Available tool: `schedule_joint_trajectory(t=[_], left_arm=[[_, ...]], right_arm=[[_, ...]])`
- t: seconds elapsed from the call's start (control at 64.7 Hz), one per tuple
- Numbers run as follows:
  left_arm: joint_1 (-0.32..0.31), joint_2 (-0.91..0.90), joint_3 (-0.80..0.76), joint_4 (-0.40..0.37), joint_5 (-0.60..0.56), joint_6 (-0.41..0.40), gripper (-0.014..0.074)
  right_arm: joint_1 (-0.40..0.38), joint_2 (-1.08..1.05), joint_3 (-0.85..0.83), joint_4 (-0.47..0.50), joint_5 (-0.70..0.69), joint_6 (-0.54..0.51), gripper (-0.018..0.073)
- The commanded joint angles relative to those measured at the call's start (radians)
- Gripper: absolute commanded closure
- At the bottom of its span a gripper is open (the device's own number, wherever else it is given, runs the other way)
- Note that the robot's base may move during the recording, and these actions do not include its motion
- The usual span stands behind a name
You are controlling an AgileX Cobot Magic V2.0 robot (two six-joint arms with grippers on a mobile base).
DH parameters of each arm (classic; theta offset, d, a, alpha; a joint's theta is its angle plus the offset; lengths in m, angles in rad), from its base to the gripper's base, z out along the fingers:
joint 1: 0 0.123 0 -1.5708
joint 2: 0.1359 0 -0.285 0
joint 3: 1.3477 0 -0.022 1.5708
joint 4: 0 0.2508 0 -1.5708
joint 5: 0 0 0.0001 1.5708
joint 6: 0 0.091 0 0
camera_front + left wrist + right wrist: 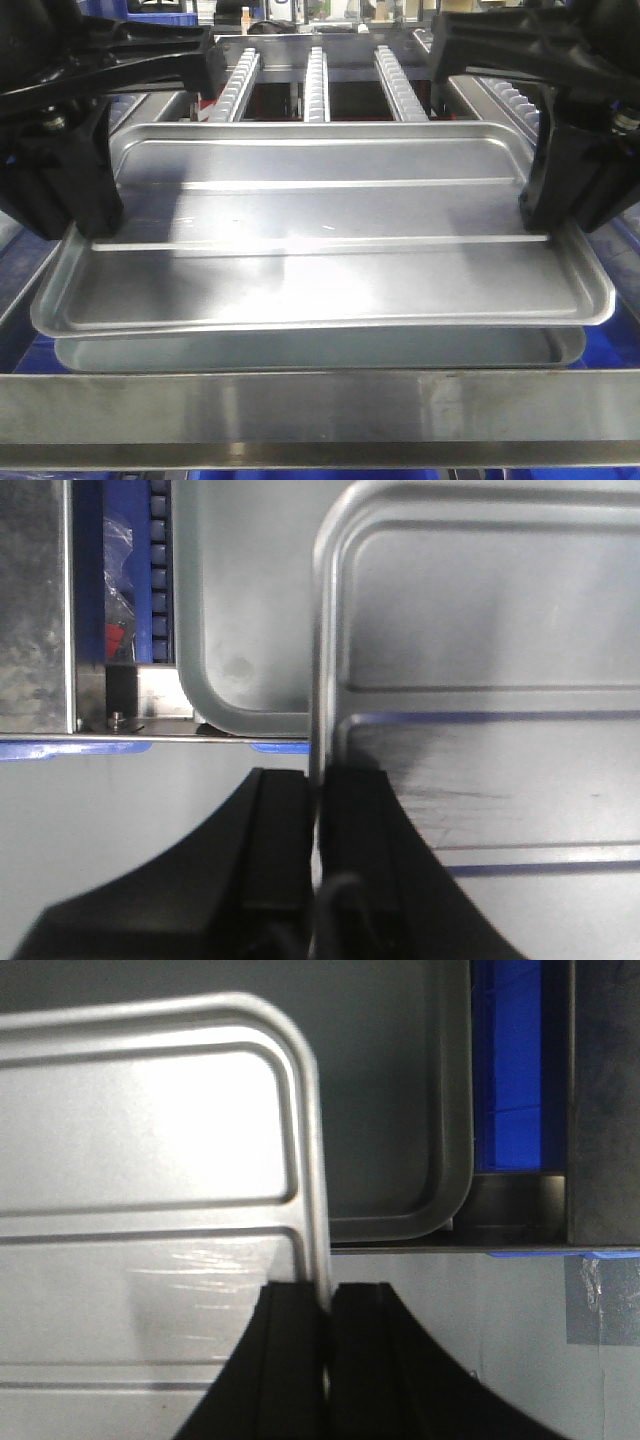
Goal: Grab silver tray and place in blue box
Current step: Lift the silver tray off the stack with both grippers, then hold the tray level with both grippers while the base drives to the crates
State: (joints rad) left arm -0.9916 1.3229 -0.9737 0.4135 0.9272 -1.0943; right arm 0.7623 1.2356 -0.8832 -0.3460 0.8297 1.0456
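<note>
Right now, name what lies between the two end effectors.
The silver tray spans the stretch in the front view, its end rims pinched by the left end effector and right end effector.

Lower tray (320, 352): only its front strip shows, the rest is hidden under the silver tray (320, 285). Wrist views: silver tray runs off frame, and its rim is hidden within the jaws of left gripper (318, 798) and right gripper (328, 1305). Blue plastic (618, 345): slivers only, container unidentifiable.

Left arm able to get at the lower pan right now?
Probably not: the left gripper is shut on the rim of the tray, and that tray covers most of the lower pan.
</note>
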Motion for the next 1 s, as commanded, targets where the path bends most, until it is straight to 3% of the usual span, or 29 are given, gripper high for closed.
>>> schedule_joint_trajectory(t=[0.0,0.989], left_arm=[[0.0,-0.024,-0.033,0.029,0.01,0.0,0.0612],[0.0,-0.024,-0.033,0.029,0.01,0.0,0.0612]], right_arm=[[-0.004,-0.021,-0.036,-0.04,-0.009,0.011,0.05],[-0.004,-0.021,-0.036,-0.04,-0.009,0.011,0.05]])
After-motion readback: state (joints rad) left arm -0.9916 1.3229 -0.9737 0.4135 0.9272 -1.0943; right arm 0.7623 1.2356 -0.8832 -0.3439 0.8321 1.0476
